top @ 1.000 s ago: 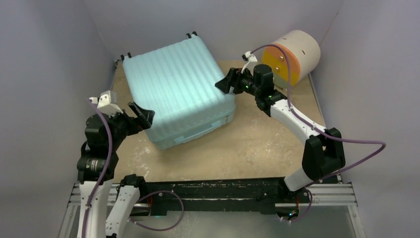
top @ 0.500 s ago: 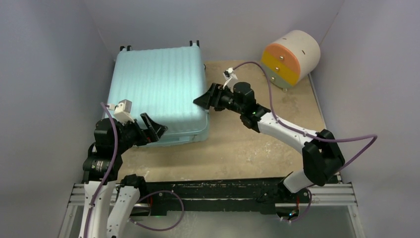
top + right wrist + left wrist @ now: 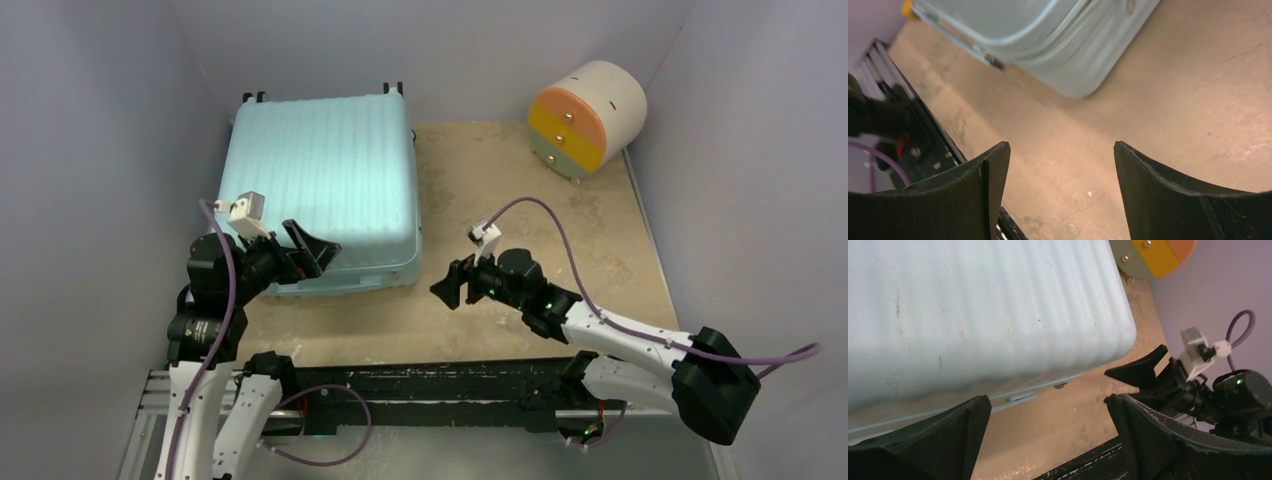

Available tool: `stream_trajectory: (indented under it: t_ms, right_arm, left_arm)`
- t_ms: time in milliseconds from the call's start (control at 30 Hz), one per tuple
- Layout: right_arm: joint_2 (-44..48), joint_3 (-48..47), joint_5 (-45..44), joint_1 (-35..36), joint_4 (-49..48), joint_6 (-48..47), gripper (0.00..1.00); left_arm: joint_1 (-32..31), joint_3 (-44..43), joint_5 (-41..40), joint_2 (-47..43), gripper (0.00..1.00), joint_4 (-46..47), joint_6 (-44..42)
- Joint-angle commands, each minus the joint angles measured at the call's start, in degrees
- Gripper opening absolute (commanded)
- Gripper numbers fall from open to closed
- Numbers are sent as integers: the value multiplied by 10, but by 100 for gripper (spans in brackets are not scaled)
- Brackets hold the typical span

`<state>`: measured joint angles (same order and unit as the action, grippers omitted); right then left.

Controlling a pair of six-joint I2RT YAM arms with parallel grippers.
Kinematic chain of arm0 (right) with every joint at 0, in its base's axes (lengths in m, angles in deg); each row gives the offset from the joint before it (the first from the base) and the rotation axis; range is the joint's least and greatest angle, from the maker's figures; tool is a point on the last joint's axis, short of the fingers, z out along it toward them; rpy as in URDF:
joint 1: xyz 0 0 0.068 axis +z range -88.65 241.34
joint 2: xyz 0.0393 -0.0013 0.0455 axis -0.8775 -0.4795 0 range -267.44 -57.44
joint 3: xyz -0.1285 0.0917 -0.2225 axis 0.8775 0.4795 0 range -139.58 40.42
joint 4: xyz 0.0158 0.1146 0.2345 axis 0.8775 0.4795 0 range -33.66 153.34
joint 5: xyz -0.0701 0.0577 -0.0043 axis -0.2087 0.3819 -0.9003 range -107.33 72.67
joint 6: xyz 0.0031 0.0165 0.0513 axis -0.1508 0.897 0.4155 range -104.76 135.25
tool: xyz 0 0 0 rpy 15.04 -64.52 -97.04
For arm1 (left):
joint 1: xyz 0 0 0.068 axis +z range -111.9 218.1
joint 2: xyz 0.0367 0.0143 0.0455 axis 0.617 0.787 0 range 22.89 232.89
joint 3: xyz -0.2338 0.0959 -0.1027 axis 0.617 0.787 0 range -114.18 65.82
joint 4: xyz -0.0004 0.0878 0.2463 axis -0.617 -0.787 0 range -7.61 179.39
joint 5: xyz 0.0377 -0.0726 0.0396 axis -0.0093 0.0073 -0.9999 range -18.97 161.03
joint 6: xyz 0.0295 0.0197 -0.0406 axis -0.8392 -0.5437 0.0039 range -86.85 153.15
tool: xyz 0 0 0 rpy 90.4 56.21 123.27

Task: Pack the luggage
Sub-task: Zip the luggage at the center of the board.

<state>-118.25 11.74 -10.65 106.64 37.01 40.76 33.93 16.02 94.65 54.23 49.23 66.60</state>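
Note:
The luggage [image 3: 320,185] is a pale teal ribbed suitcase, closed and lying flat at the back left of the table. In the left wrist view the luggage [image 3: 973,315] fills the upper part, its zip seam along the near side. My left gripper [image 3: 325,258] is open at the near edge of the suitcase; nothing lies between the jaws of that gripper [image 3: 1048,405]. My right gripper [image 3: 445,280] hangs open over bare table, to the right of the case's near right corner. In its own view the right gripper [image 3: 1062,150] is empty, with the luggage [image 3: 1048,40] beyond it.
A round cream drawer unit [image 3: 585,115] with orange, yellow and green fronts lies at the back right corner. Tan table [image 3: 520,190] runs between it and the suitcase. A black rail [image 3: 430,385] runs along the near edge. Grey walls close in on three sides.
The suitcase has turned from skewed to square against the back left walls. My right arm has pulled back from its right side toward the near edge. The left gripper has shifted slightly right.

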Motion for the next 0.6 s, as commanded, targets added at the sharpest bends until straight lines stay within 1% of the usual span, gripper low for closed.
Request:
stream_trajectory:
  t_ms: [0, 133, 167, 267, 333, 433, 567]
  right_arm:
    - [6, 37, -97, 65, -100, -88, 78]
    - [-39, 69, -187, 124, -253, -94, 77]
    - [-59, 66, -224, 140, -277, -96, 77]
    - [-119, 43, -297, 187, -345, -112, 76]
    - [-162, 25, -334, 209, -373, -114, 76]
    - [-213, -5, -400, 238, -384, -99, 72]
    - [-254, -34, -439, 261, -393, -78, 65]
  left_arm:
    - [-2, -25, -16, 13, 99, 70, 25]
    - [-2, -27, -66, 12, 99, 52, 36]
    - [-1, -31, -81, 11, 99, 43, 37]
    - [-1, -49, -127, 13, 99, 13, 38]
    - [-1, -61, -152, 16, 99, 2, 39]
    - [-1, -72, -184, 18, 99, -2, 42]
    - [-1, -86, -212, 18, 99, -9, 42]
